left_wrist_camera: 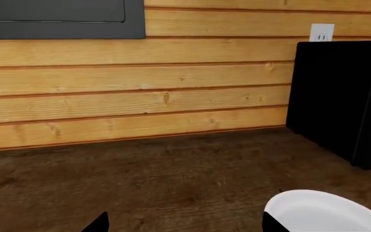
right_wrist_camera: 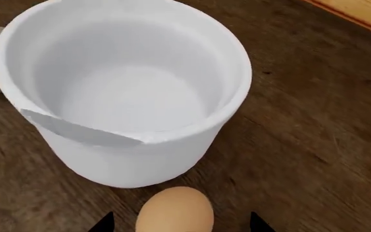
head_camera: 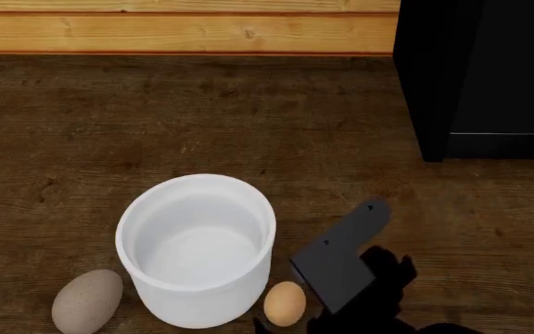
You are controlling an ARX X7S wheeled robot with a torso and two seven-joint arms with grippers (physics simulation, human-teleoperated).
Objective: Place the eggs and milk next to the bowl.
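The white bowl [head_camera: 197, 243] stands on the dark wooden counter. The larger pale speckled egg [head_camera: 87, 300] lies against its left side. The smaller orange-tan egg [head_camera: 285, 303] lies at its right side. In the right wrist view this egg [right_wrist_camera: 176, 212] sits between the spread fingertips of my right gripper [right_wrist_camera: 180, 224], with a gap on each side, just in front of the bowl [right_wrist_camera: 127, 96]. My left gripper [left_wrist_camera: 185, 227] is open and empty above the counter, with the bowl's rim [left_wrist_camera: 324, 212] beside one fingertip. The milk is out of view.
A black microwave [head_camera: 480, 76] stands at the back right against the wooden plank wall [head_camera: 183, 31]. It also shows in the left wrist view [left_wrist_camera: 343, 96], under a wall socket [left_wrist_camera: 321, 32]. My right arm [head_camera: 341, 268] reaches in from the bottom edge.
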